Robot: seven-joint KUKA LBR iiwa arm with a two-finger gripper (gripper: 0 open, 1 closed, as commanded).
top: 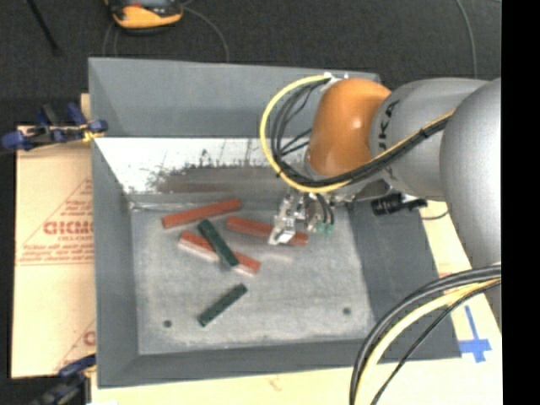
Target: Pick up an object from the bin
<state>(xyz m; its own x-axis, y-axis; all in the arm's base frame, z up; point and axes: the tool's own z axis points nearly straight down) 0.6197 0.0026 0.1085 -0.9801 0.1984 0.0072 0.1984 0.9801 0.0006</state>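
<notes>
The gripper [285, 230] is down near the floor of the bin [169, 83], just right of the frame's centre, right over a short red bar [249, 225]. The bar lies almost level, and its red shows to the left of the gripper and again as a small tip to its right. Whether the gripper is open around the bar or clamped on it cannot be told from this angle, since the wrist hides the tips.

Up and to the left lies a long red bar [201, 213], tilted, its right end higher. Below that, a green bar [218, 243] lies slantwise across a third red bar [192, 245], touching it. A lone green bar [222, 304] lies apart from the others, toward the lower middle of the bin floor.

Above the gripper is the orange cover [342, 129] on the wrist, with yellow and black cables [274, 142] looping around its left side. On the grey arm [456, 133] beside the cover are black letters that seem to read "KA", the rest hidden by a cable
</notes>
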